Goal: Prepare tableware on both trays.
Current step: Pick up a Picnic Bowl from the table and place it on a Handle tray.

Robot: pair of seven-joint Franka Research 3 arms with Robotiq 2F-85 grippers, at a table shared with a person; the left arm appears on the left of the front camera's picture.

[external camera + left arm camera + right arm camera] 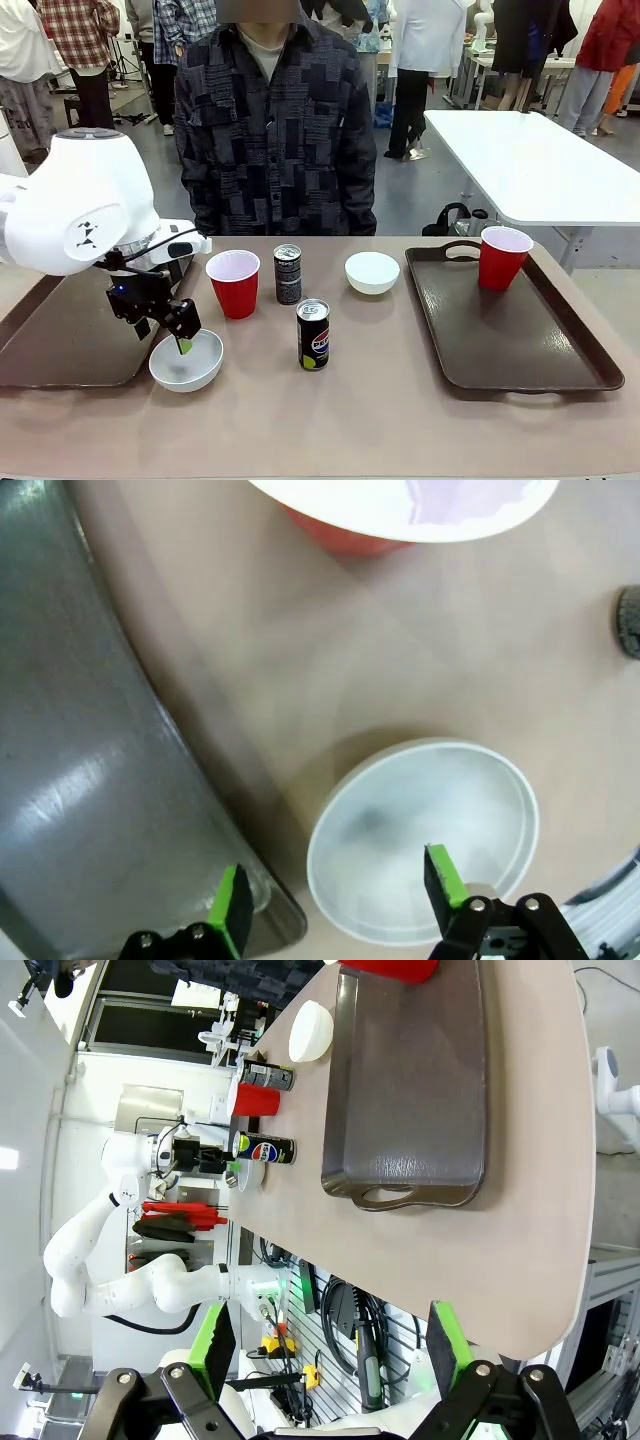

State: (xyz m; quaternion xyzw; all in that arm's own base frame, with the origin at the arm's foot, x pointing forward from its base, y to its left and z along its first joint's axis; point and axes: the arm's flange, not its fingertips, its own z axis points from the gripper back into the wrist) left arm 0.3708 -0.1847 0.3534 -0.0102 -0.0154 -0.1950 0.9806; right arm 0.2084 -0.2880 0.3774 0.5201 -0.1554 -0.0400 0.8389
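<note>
Front: the left arm crouched low, the left gripper (184, 343) tipped into the near bowl (200, 368) just beside the left tray (60, 350); a cup (503, 257) stood on the right tray (520, 340). Left wrist: jaws apart astride the bowl's rim — one pad (443, 875) inside, one outside. Right wrist: the right gripper (330, 1350) hung beyond the table (520, 1210) edge — jaws wide, empty.

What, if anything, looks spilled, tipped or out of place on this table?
Nothing stands out: the Pepsi can, dark can, near bowl, far bowl, table cup and tray cup all stand upright, unspilled.
</note>
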